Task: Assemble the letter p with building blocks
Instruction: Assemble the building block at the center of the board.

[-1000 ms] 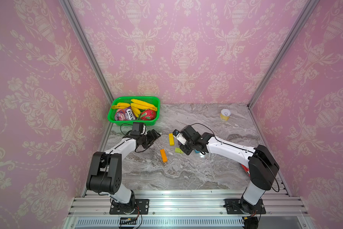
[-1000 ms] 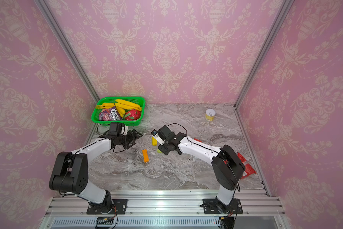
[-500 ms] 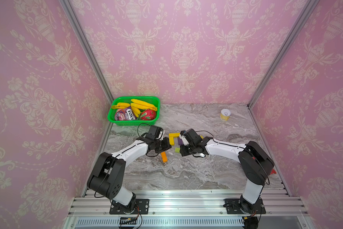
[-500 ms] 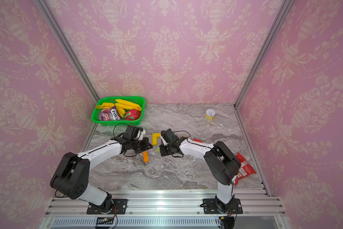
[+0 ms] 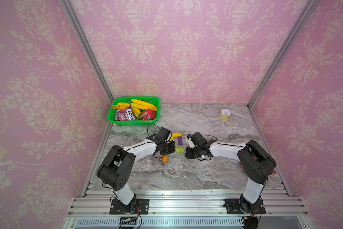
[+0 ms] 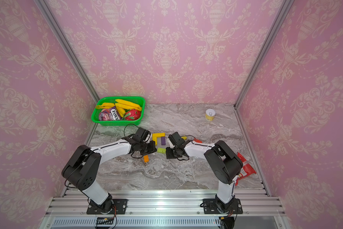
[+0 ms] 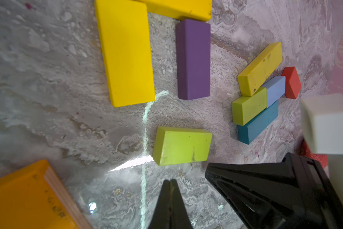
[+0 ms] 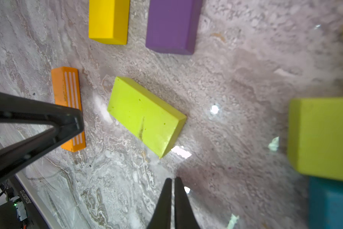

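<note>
Green block [image 7: 182, 145] on the counter [image 7: 47, 79]
Left gripper [image 7: 170, 181] and right gripper [image 8: 171, 179] are both squeezed together, empty.

wrist views' edges cut off the orange block [image 7: 23, 198] and the blurred teal block [image 8: 331, 206].

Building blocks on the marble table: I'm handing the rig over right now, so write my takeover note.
Left gripper: shut, empty.
Right gripper: shut, empty.
Done: two long yellow wooden blocks lie as a corner, forming the stem and top bar. A short purple block sits under the bar's far end as the bowl's side.
Left: the bowl's bottom is open. The loose lime green block lies just below the gap and is probably the closing piece.
Also: the orange block lies apart by the left gripper, and a cluster of spare blocks sits near the right arm.
</note>
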Action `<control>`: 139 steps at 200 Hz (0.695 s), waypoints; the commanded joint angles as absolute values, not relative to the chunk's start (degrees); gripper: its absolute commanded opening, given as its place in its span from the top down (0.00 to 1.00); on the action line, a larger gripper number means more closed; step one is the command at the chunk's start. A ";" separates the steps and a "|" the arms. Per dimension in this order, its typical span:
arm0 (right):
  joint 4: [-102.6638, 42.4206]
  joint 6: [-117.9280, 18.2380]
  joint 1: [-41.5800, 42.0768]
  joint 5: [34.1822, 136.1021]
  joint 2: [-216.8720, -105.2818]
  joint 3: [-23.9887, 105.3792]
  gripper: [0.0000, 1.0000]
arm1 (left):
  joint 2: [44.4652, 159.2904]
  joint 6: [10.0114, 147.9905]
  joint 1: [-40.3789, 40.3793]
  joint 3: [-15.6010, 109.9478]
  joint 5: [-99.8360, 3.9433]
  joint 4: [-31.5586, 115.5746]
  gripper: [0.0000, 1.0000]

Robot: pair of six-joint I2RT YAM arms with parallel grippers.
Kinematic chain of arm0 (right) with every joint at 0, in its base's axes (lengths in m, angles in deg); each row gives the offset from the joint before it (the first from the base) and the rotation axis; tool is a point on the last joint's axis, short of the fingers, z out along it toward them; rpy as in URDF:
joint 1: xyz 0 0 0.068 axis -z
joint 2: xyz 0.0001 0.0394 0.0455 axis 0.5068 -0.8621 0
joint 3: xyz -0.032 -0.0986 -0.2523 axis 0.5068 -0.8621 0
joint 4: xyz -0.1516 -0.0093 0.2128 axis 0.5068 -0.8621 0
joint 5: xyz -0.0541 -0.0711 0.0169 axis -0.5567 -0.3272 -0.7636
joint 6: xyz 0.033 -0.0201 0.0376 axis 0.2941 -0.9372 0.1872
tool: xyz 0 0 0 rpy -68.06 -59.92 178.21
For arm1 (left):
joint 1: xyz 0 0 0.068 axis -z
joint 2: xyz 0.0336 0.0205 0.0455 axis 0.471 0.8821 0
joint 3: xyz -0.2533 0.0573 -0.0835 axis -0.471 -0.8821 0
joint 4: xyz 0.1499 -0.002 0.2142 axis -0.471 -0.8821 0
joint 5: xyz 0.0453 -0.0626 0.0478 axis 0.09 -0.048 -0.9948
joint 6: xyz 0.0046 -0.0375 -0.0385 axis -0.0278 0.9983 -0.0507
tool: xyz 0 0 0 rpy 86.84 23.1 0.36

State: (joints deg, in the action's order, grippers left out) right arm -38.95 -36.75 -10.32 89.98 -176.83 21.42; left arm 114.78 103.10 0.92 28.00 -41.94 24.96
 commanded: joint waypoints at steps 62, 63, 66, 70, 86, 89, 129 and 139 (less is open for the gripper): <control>-38.92 -37.22 -8.53 92.83 -180.77 24.16 0.91 | 120.69 103.36 1.48 31.40 -46.67 24.01 1.00; -39.00 -37.19 -8.55 92.83 -180.85 24.20 0.91 | 120.81 103.35 1.50 31.47 -46.65 23.97 1.00; -39.04 -37.25 -8.61 92.83 -180.99 24.34 0.91 | 121.01 103.35 1.52 31.58 -46.64 24.02 1.00; -39.26 -37.28 -8.47 92.91 -181.22 24.55 0.91 | 121.27 103.35 1.52 31.68 -46.57 23.99 1.00; -39.44 -37.40 -8.15 92.99 -181.93 25.26 0.91 | 122.02 103.44 1.61 32.23 -46.51 24.13 1.00; -39.42 -37.39 -8.08 93.04 -182.00 25.44 0.91 | 122.11 103.57 1.61 32.32 -46.48 24.11 1.00; -40.25 -37.74 -7.34 93.29 -183.17 27.38 0.91 | 123.03 103.45 1.70 33.13 -45.85 24.29 1.00; -40.62 -37.83 -7.10 93.18 -183.38 27.73 0.91 | 123.32 103.57 1.74 33.26 -45.52 24.35 1.00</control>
State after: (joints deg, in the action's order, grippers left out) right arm -39.02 -36.82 -7.70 93.70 -181.51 26.09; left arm 121.73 103.21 1.07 31.69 -45.78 24.68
